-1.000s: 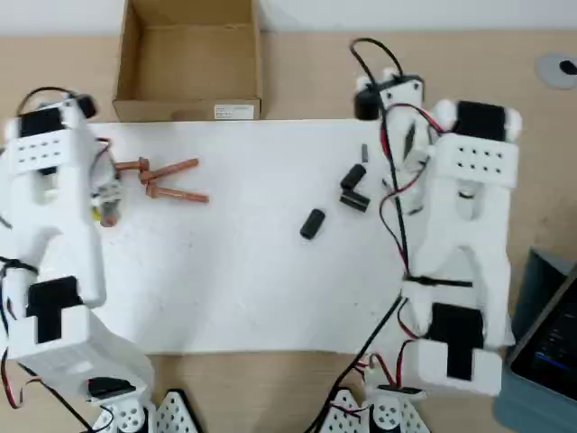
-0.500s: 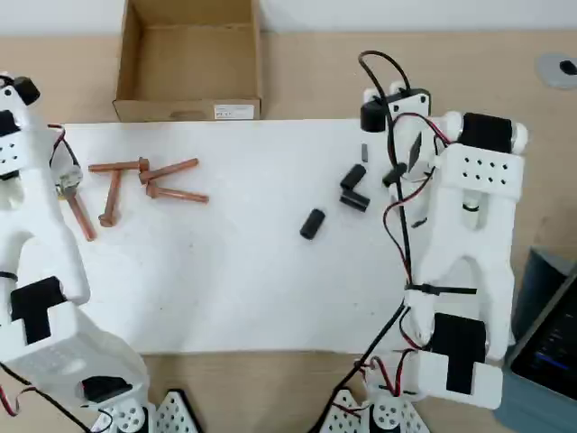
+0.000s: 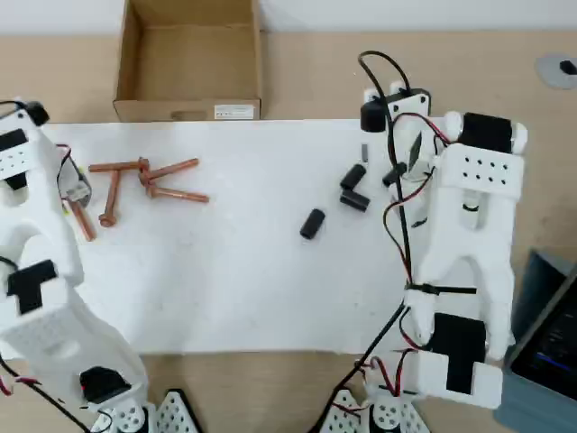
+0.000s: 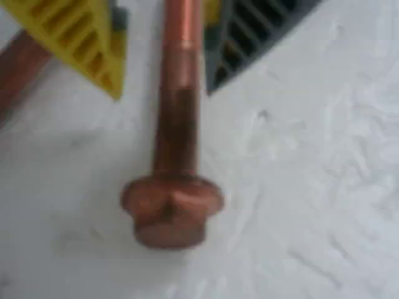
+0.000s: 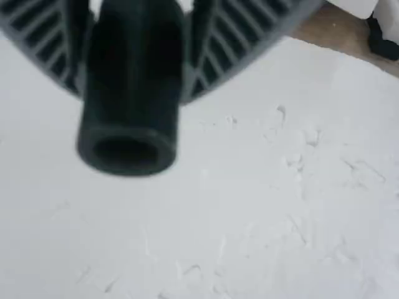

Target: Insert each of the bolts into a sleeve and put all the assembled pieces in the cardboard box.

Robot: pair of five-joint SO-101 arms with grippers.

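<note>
Left gripper [image 4: 165,37] open around copper metal bolt [image 4: 174,156], by left edge of white mat [image 3: 234,289]. Right gripper [image 5: 134,37] clamped on black round sleeve [image 5: 131,106], over mat. Brown cardboard box [image 3: 189,110] behind mat.

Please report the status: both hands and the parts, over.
Left hand open around bolt. Right hand shut on sleeve. Not joined yet, at opposite sides of mat. Loose bolts, loose sleeves lie between.
</note>
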